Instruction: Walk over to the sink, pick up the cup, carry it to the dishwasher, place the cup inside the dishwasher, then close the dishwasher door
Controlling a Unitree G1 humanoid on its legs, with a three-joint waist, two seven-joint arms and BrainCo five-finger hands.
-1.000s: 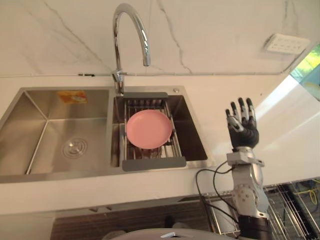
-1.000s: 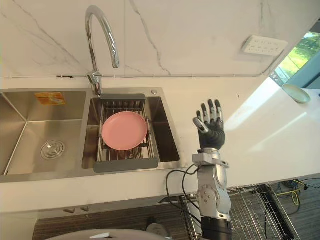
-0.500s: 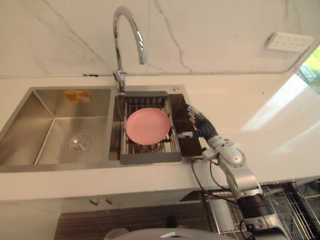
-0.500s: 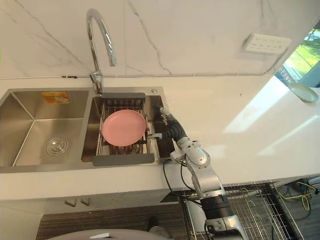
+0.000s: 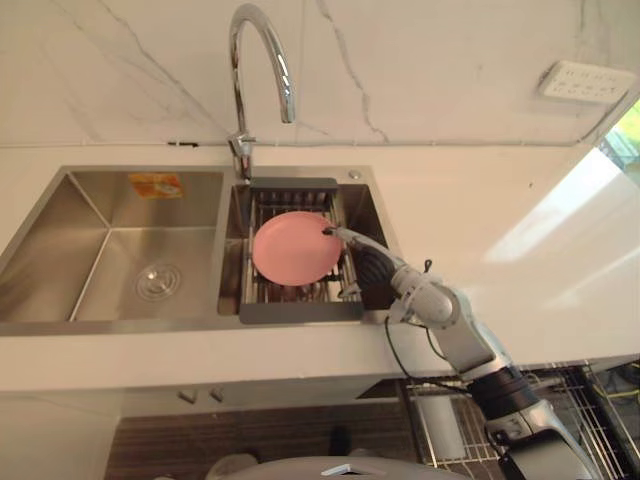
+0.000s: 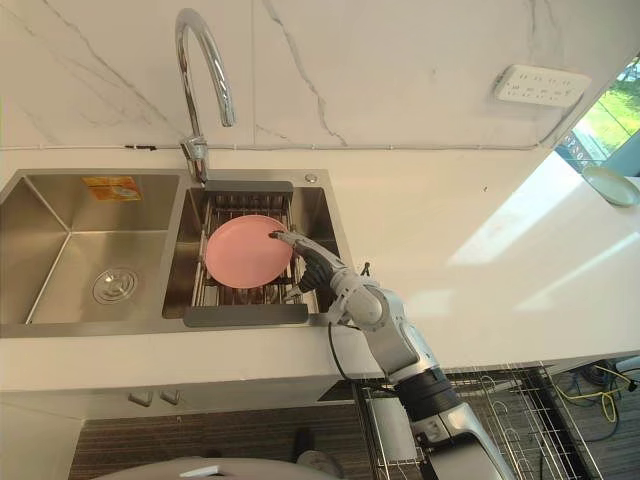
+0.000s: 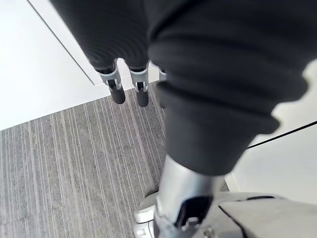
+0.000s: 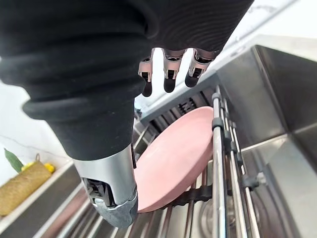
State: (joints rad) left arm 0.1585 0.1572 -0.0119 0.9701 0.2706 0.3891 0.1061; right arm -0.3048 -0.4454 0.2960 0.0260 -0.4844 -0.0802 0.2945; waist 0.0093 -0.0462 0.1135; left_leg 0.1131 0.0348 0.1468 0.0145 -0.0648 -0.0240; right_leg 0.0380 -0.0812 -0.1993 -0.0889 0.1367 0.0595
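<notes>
Right hand [image 6: 312, 264] is reaching into the sink's [image 6: 60, 250] right basin with fingers stretched out and spread, gripping nothing. Its fingertips [image 6: 278, 237] are hovering at the pink plate's [image 6: 240, 255] 2 o'clock rim; I cannot tell whether they are touching it. The arm is slanting in low from 5 o'clock, across the counter [image 6: 450, 230] edge. The plate is leaning in the wire rack [image 6: 245, 315]. A glassy thing [image 6: 268, 293], perhaps the cup, is showing under the plate's 6 o'clock edge. Left hand [image 7: 141, 91] is hanging, fingers relaxed, above the floor [image 7: 59, 163].
</notes>
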